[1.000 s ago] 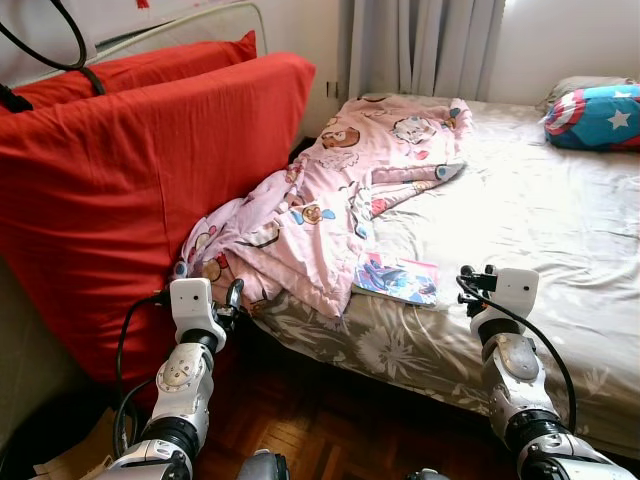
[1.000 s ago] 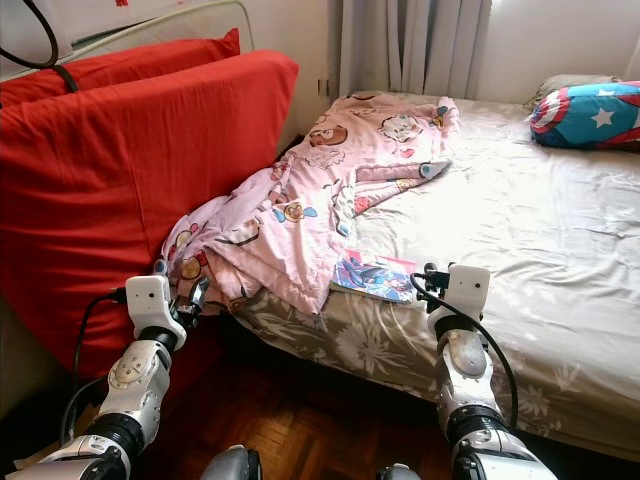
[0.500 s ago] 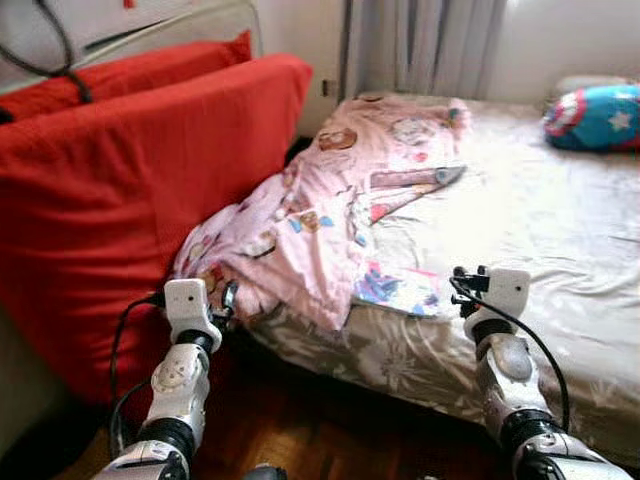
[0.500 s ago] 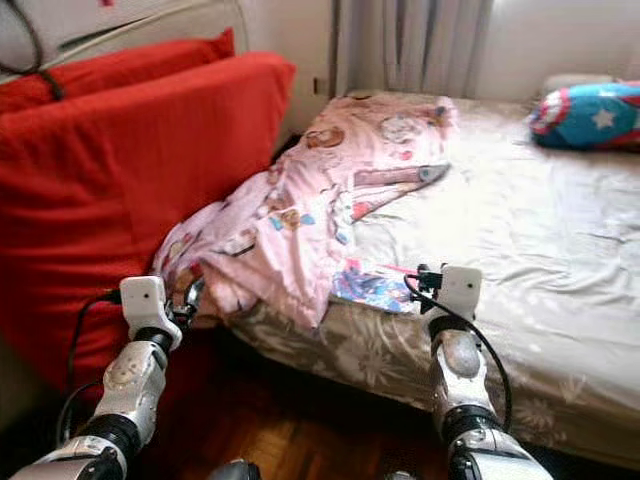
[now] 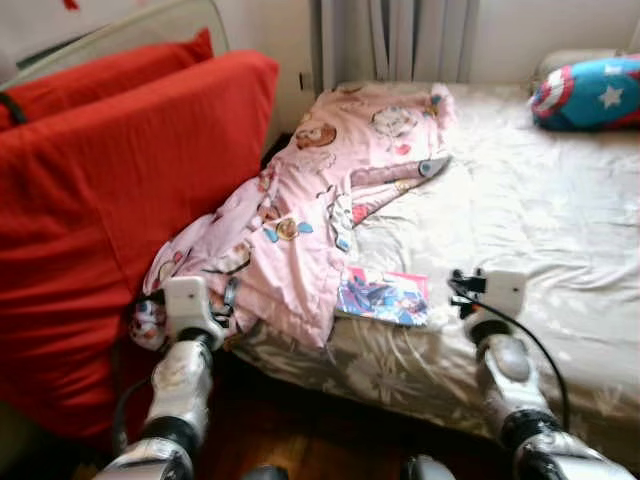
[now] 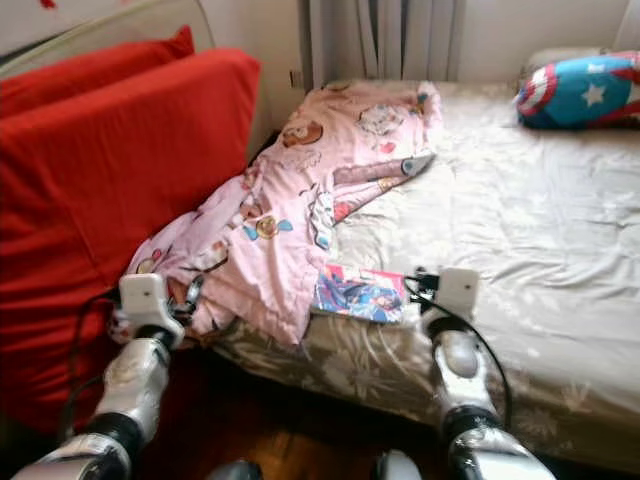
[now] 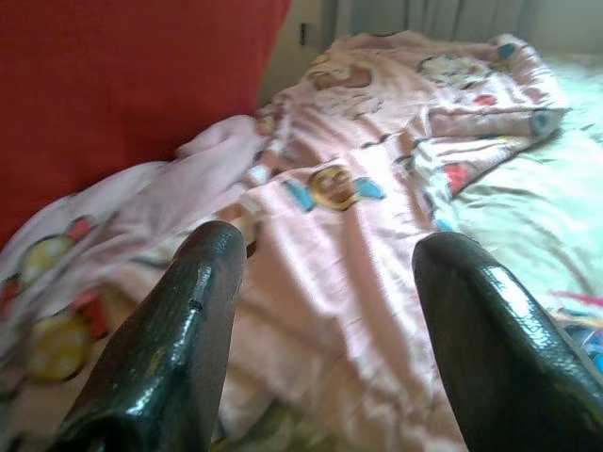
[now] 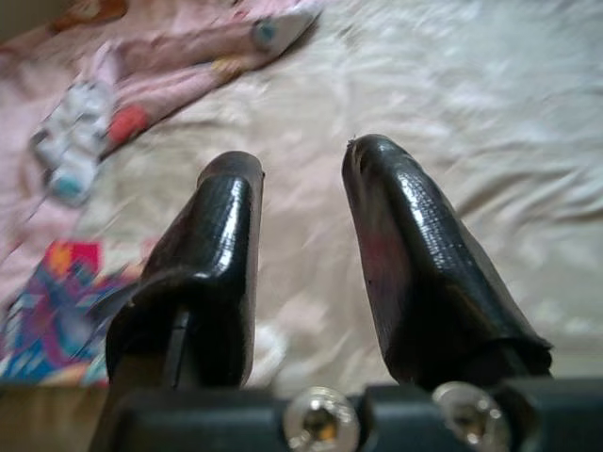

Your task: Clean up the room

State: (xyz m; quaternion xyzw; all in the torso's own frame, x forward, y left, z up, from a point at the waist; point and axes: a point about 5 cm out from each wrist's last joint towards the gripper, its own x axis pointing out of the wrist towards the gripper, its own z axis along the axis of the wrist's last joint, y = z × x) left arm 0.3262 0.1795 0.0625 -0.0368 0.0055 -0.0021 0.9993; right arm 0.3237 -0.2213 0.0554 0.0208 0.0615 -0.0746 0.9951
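**Approach to the bed, nothing yet grasped**

Left to right: red cushion (image 5: 120,200); left gripper (image 7: 325,311), fingers apart, just short of the pink blanket (image 5: 320,200) hanging off the bed (image 5: 540,210); book (image 5: 385,297); right gripper (image 8: 301,254), fingers parted, empty. Likely next: close on the blanket's edge.

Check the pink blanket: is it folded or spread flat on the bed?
Neither: the pink blanket lies crumpled, bunched along the bed's left side, its lower end spilling over the edge.
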